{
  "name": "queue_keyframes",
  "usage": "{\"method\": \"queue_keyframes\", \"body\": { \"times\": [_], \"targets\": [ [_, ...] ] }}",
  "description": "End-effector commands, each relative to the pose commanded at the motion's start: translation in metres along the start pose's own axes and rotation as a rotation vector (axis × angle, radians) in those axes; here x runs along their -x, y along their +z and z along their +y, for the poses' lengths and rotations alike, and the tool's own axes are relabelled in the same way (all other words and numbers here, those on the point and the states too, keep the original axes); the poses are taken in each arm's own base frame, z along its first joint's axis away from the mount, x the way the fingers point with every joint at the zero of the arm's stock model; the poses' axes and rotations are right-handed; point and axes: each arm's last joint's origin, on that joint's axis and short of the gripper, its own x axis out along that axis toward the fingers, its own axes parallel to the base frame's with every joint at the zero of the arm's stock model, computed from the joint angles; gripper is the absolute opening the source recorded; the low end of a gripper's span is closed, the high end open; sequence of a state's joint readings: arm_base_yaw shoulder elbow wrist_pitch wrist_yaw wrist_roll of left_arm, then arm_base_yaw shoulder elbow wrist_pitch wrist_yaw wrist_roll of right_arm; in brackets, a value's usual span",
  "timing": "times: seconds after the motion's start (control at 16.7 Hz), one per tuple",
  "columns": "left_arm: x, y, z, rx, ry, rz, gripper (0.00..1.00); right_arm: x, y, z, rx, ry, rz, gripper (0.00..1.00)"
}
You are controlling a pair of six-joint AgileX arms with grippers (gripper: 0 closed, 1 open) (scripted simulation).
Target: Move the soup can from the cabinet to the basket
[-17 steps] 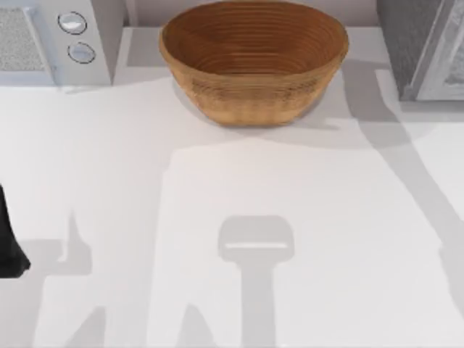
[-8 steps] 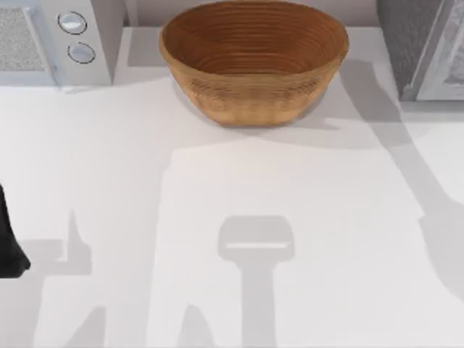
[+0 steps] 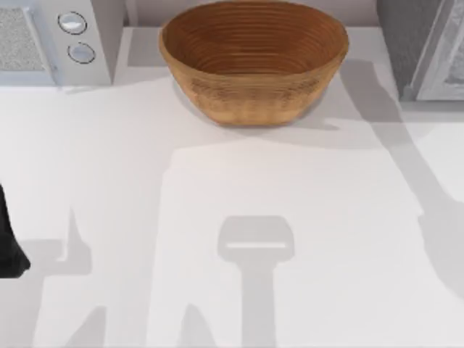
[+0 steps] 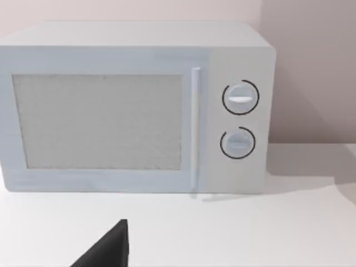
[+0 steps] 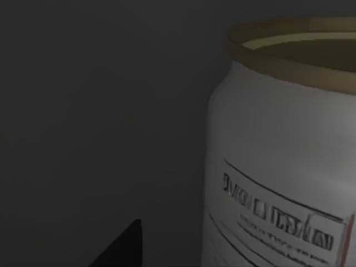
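Soup can (image 5: 278, 156) close before right wrist camera (dim cabinet interior)

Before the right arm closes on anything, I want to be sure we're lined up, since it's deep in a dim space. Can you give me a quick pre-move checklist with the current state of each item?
1. Soup can in the right wrist view, close to the camera: ok.
2. Soup can upright, rimmed top up: ok.
3. Right arm's fingers around the can: cannot tell; a dark tip shows at the frame's edge.
4. Basket with nothing in it, ready at the table's far middle: ok.
5. Cabinet at the far right, door open enough: cannot tell.
6. Left arm parked at the left edge, away from the basket: ok.
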State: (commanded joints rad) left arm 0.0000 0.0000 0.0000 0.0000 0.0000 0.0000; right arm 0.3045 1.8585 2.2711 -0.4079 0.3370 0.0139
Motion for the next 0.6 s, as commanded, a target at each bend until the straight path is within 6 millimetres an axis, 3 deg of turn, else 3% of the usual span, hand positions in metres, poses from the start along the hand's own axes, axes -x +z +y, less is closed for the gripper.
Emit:
{"method": "queue_keyframes", "body": {
  "times": [0.6],
  "targets": [
    [0.0,0.0,0.0,0.0,0.0,0.0,1.0,0.0,0.0,0.0,0.0,0.0,0.0,0.02]
  ]
}}
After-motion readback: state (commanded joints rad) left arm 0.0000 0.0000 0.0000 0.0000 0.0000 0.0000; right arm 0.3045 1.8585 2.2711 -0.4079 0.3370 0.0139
